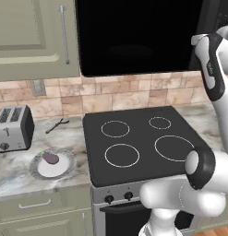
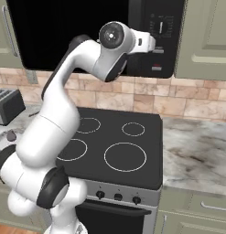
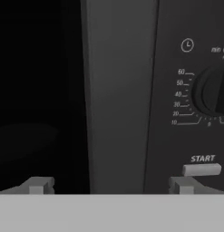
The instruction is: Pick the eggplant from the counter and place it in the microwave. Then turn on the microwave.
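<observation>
Resting on a grey plate (image 1: 64, 162) on the tabletop (image 1: 14, 173) left of the black stovetop (image 1: 138, 140), the eggplant (image 1: 51, 158) sits near a silver toaster (image 1: 13, 127), well apart from the fingers (image 3: 37, 185). The gripper (image 3: 111, 185) is raised up at the microwave (image 1: 134, 37), its fingers spread wide with nothing between them. One fingertip stands before the dark door area, the other just under the grey START button (image 3: 202, 169), below the timer knob (image 3: 213, 92).
</observation>
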